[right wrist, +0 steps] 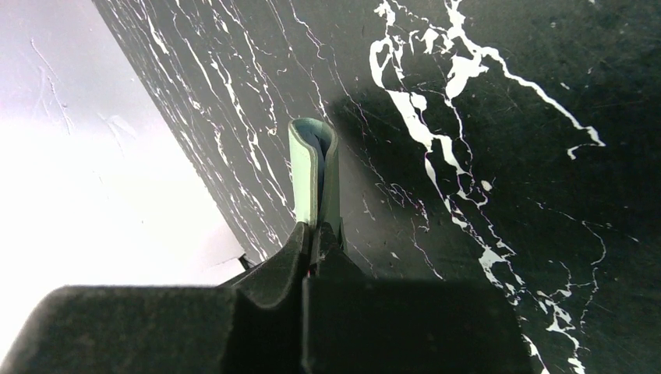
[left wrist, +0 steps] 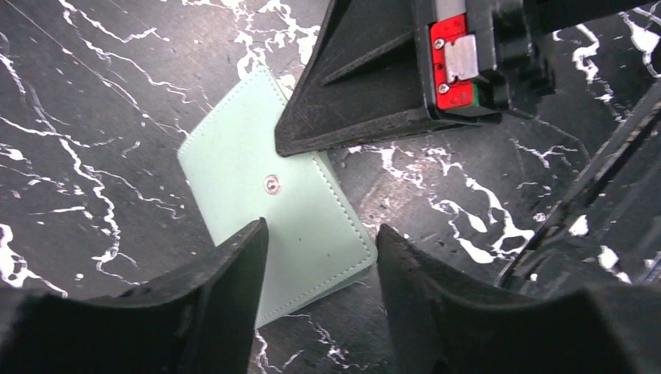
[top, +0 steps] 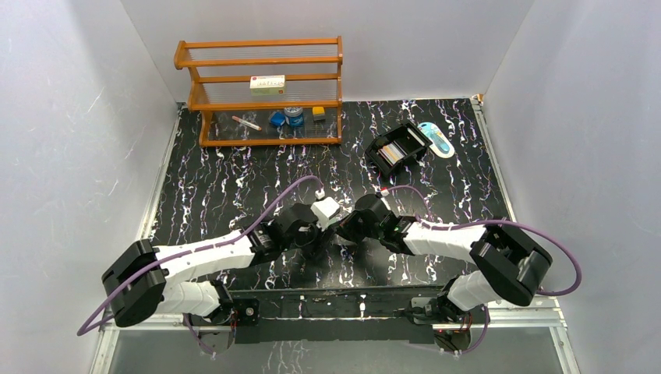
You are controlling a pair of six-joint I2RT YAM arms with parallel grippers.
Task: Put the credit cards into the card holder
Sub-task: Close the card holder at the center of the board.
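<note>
Left wrist view, item 1: small flat teal-green leather card holder (left wrist: 273, 210), folded shut, stitched edges, with a silver snap button (left wrist: 271, 184) on its upper face. It is over the black, white-veined marble tabletop (left wrist: 93, 117), at the middle of the near half where both arms meet. It is lifted off the surface.

Item 2: left claw (left wrist: 321, 234), spread wide, with one black finger (left wrist: 226, 296) on each side of the card holder's near corner and neither touching it.

Right wrist view, item 3: right claw (right wrist: 316, 234), pinched tight on one edge of the card holder, which is seen edge-on here with its rounded fold pointing away from the camera. The left wrist view places this grip on the card holder's far edge.

Top external view, item 4: orange-brown wooden two-tier rack (top: 257, 44), far left corner, holding small objects.

Item 5: black compartmented box (top: 411, 137), far right, well apart from both claws. Its contents are too small to identify.
</note>
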